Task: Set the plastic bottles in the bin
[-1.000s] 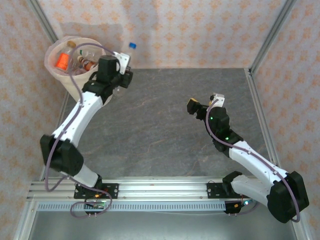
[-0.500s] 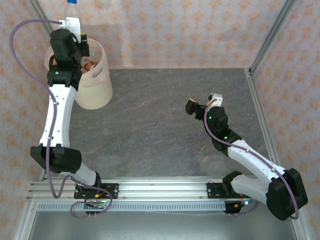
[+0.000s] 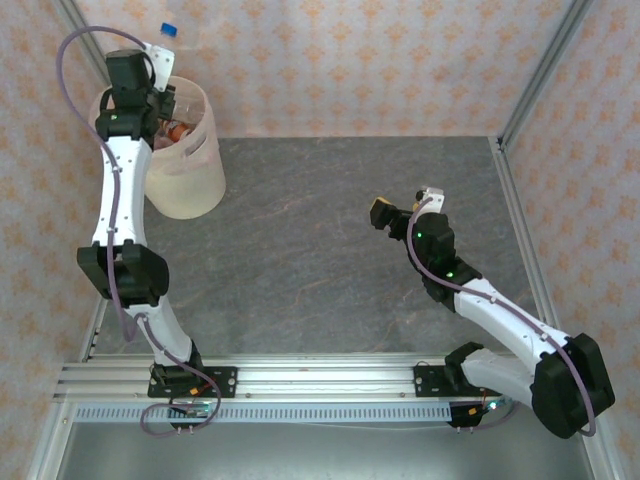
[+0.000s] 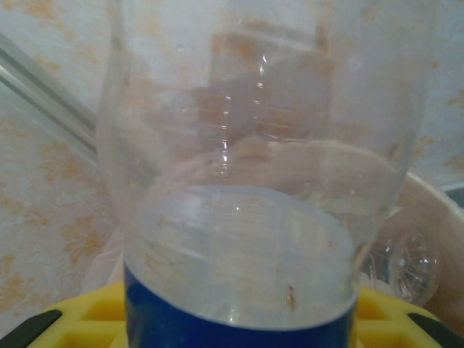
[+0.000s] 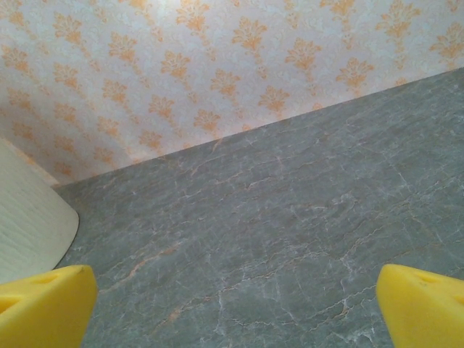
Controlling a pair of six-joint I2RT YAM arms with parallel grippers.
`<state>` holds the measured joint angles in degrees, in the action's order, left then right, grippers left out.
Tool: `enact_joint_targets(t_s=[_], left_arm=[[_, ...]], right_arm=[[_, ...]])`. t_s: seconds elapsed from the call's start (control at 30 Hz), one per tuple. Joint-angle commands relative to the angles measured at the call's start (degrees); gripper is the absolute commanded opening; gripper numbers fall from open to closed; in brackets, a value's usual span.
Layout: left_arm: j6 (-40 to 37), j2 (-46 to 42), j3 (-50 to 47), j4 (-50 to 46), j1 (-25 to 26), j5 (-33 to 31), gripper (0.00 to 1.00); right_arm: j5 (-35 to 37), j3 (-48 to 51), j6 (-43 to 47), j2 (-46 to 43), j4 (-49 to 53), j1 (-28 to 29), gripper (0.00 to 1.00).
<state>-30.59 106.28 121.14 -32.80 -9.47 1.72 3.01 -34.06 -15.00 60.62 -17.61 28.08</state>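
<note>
**Top external view.** The left gripper (image 3: 157,55) is raised above the far rim of the bin (image 3: 205,150). It is clamped on a bottle (image 3: 167,32) whose blue cap points toward the wall (image 3: 350,60). Other bottles (image 3: 177,130) lie inside the bin. The right gripper (image 3: 385,213) hangs over the table (image 3: 300,260), jaws apart, holding nothing.

**Left wrist view.** The yellow pads (image 4: 80,319) press against the bottle at its blue label. The bin's rim curves below on the right.

**Right wrist view.** Both fingertips (image 5: 43,304) stand wide apart above the grey table.

**Step in hand.** I judge this to be delivery of the held bottle. The next move calls for centring it over the bin's mouth, then parting the left jaws.
</note>
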Motion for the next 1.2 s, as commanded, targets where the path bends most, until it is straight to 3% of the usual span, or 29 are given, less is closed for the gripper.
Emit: enact_joint_targets(t_s=[0.0,0.1,0.2,0.37,0.53,0.83,0.9,0.97,1.17], left_arm=[[-1.93,1.43,2.97,-2.44,-0.27,-0.11,0.43],[-0.7,4.14,5.24,-3.87,-0.24,-4.24,0.45],[6.15,6.41,8.51,-6.25,-0.52,-8.83,0.44],[23.76,8.1,11.74,-12.07,-0.5,-2.13,0.45],[35.46,11.44,17.33,-18.47,-0.43,-2.4,0.45],[40.09,10.79,17.64,-21.89,-0.41,-4.67,0.51],[39.92,10.88,17.93,-22.18,-0.41,-4.79,0.55],[39.34,10.8,19.94,-23.23,-0.45,-4.06,0.7],[39.71,6.52,23.62,-21.28,-0.45,-1.36,1.0]], right_arm=[[-0.18,0.67,-0.79,0.11,-1.38,-0.21,0.99],[-0.3,0.84,-0.76,-0.06,-1.07,-0.17,0.99],[0.37,1.17,-0.78,-0.21,-1.11,-0.17,0.99],[0.01,0.85,-0.69,0.37,-1.21,-0.21,0.99],[-0.19,0.76,-0.7,0.2,-0.53,-0.21,0.99],[0.01,0.93,-1.08,0.46,-0.76,-0.21,0.99],[-0.09,0.86,-1.25,0.64,-0.84,-0.17,0.99],[-0.28,0.78,-1.1,0.72,-0.77,-0.2,0.99],[0.09,0.67,-1.14,0.93,-0.81,-0.21,0.99]])
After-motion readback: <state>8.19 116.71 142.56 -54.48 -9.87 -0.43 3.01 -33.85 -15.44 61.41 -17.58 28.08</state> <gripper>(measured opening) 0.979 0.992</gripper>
